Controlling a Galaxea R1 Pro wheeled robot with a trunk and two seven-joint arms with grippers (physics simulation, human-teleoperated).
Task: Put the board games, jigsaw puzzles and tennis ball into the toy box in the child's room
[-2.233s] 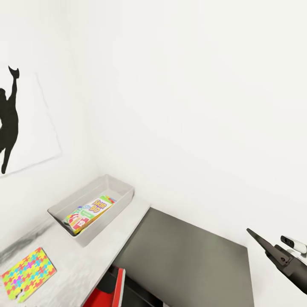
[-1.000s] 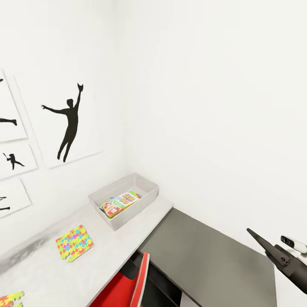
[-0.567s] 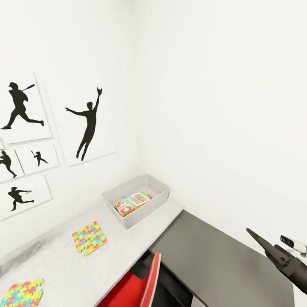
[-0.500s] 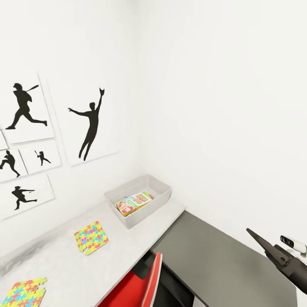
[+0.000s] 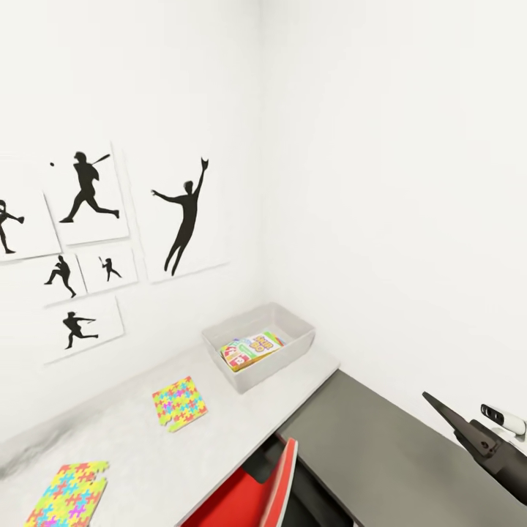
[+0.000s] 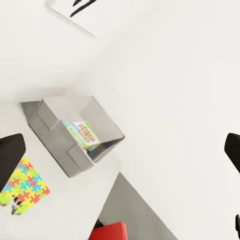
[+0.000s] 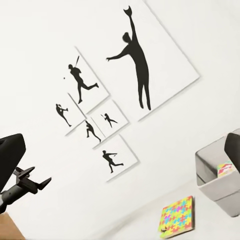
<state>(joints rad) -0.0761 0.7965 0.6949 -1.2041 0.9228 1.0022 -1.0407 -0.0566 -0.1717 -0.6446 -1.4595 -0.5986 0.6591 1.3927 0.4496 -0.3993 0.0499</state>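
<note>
The light grey toy box (image 5: 282,364) stands at the far end of the pale table (image 5: 124,439), near the wall corner. Colourful board games (image 5: 251,350) lie stacked inside it, a white cover on top. One jigsaw puzzle (image 5: 179,402) lies flat just before the box, and a second jigsaw puzzle (image 5: 67,495) lies nearer me. My left gripper (image 6: 122,152) is open in the air, looking down on the toy box (image 6: 52,120) and a puzzle (image 6: 22,182). My right gripper (image 7: 122,152) is open and empty, and it also shows as the right gripper (image 5: 468,435) low at the right. The tennis ball and the bed are out of view.
The dark grey corner section (image 5: 380,454) of the desk runs off to the right. A red chair (image 5: 271,487) is tucked under the desk edge. Black sports silhouette prints (image 5: 183,219) hang on the white wall behind the table.
The camera has turned and pulled back, so the box and puzzles sit further right in the picture and more prints and the second puzzle show. The things themselves have not moved.
</note>
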